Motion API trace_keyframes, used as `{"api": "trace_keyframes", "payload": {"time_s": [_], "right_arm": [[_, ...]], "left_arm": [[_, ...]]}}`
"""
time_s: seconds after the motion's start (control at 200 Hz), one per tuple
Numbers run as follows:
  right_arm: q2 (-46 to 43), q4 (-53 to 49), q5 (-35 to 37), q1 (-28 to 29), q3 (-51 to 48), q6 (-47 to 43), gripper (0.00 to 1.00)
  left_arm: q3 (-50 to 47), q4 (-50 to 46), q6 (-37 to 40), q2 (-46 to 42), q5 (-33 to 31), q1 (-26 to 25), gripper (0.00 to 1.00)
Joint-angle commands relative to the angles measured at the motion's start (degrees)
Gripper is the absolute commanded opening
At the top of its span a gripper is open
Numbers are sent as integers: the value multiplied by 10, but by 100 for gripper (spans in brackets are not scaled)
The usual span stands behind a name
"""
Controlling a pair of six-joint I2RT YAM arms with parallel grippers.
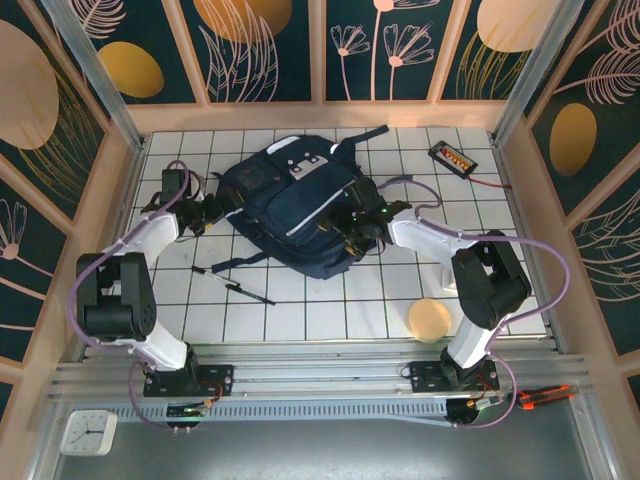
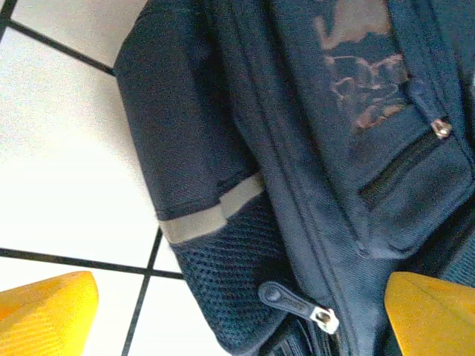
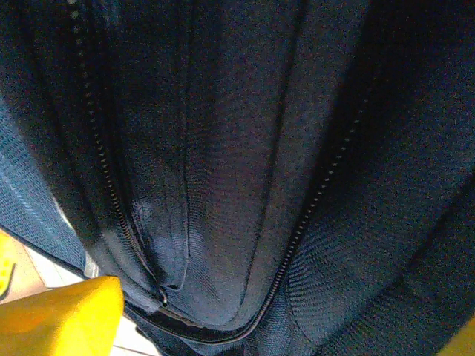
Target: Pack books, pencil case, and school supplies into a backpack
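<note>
— So, what does the desk look like?

— White tiles with dark grid lines. The desk (image 1: 330, 320) is boxed in on the left, far and right sides by wooden-framed wall panels (image 1: 260, 50), printed dark teal with pale flowers and gold ovals. A metal rail (image 1: 320, 375) runs along the near edge where both arms are bolted, and a small white clock (image 1: 88, 432) lies below it at the left.

— And the backpack?

— The backpack (image 1: 290, 215) lies flat in the middle of the far half, navy with pale trim, with a strap trailing toward the back wall. A black pen (image 1: 232, 285) lies on the tiles just in front of it. A round tan disc (image 1: 430, 319) sits near the right arm's base, and a black device with orange buttons (image 1: 453, 156) is by the far right corner.

— The fingers?

— The left fingers (image 2: 44, 315) are spread wide at the backpack's left side, one over bare tile, the other over the fabric beside a zip pull (image 2: 324, 319). The right fingers (image 3: 59, 319) are also wide apart, close against the dark fabric on the backpack's near right side, where two zip lines run.
</note>
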Motion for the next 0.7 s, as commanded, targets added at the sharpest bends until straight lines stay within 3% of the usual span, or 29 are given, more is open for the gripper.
{"api": "trace_keyframes", "payload": {"time_s": [0.0,0.145,0.696], "right_arm": [[11,17,15,-14,17,-5,84],[10,11,13,-21,16,-9,81],[18,9,8,-34,16,-13,80]], "left_arm": [[12,67,-36,28,64,0,93],[43,85,-54,49,78,0,85],[92,113,-97,138,96,0,80]]}}
